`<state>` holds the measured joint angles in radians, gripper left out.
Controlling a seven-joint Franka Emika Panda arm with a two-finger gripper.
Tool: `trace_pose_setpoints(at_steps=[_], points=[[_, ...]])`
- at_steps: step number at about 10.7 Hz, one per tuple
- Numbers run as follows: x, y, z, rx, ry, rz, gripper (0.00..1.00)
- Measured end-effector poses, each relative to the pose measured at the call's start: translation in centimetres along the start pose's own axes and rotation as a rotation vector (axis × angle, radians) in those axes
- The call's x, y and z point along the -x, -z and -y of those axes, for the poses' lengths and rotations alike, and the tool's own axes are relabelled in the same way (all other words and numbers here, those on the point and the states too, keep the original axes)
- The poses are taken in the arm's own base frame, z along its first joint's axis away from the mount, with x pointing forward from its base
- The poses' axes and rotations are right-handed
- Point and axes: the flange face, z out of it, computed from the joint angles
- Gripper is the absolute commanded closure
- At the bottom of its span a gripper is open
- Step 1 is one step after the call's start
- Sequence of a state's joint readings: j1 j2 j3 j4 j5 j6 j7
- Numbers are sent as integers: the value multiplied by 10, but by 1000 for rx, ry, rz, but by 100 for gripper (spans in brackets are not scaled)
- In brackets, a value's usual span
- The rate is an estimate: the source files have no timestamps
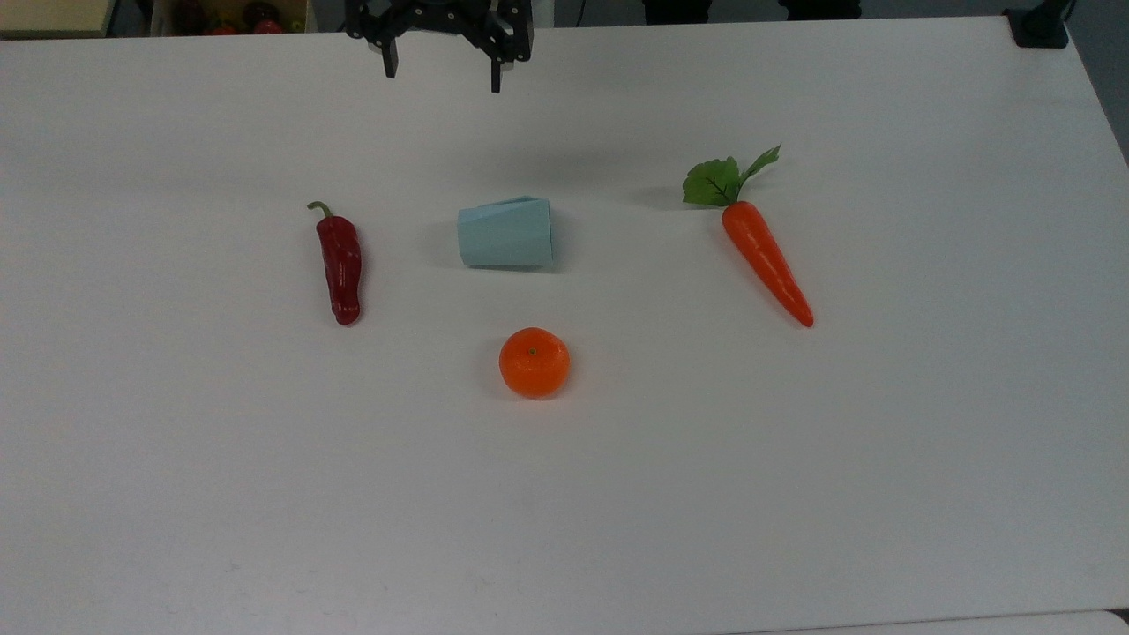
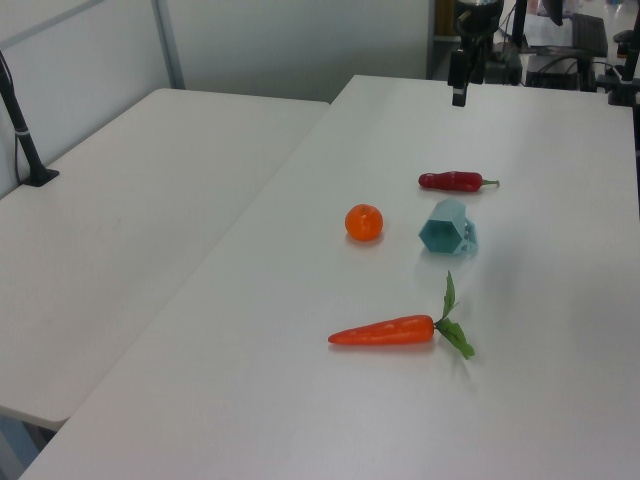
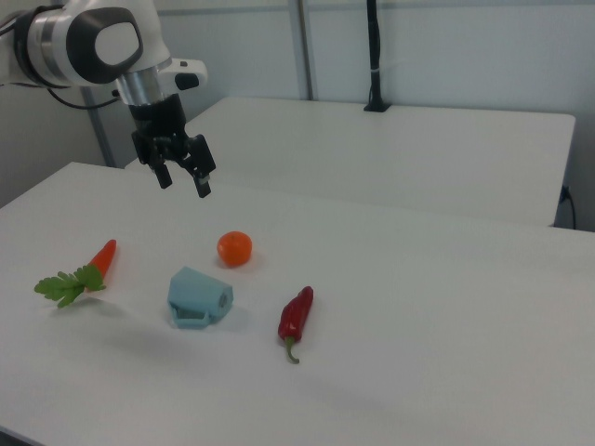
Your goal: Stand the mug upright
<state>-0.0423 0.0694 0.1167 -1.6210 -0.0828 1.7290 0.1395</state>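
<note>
The pale light-blue faceted mug [image 1: 504,232] lies on its side in the middle of the white table [image 1: 794,459]. In the left view the mug [image 2: 445,228] turns its hexagonal opening toward the camera. In the right view the mug [image 3: 198,297] shows a handle resting against the table. My gripper [image 1: 441,78] hangs open above the table's far edge in the top view, well apart from the mug, with nothing between its fingers. The same gripper [image 3: 184,184] hovers high above the orange fruit's far side in the right view, and it [image 2: 458,92] appears at the far end in the left view.
A red chili pepper [image 1: 340,267] lies at the top view's left of the mug. An orange fruit [image 1: 534,362] sits just in front of it. A carrot [image 1: 764,258] with green leaves lies at the top view's right. A second table [image 2: 120,230] stands alongside.
</note>
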Motion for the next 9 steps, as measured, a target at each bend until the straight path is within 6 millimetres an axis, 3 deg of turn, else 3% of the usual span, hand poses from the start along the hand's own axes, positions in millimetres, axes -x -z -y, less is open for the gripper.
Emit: trace_pose_setpoints(at_steps=[9], points=[[5, -8, 4, 4, 12, 34, 0]])
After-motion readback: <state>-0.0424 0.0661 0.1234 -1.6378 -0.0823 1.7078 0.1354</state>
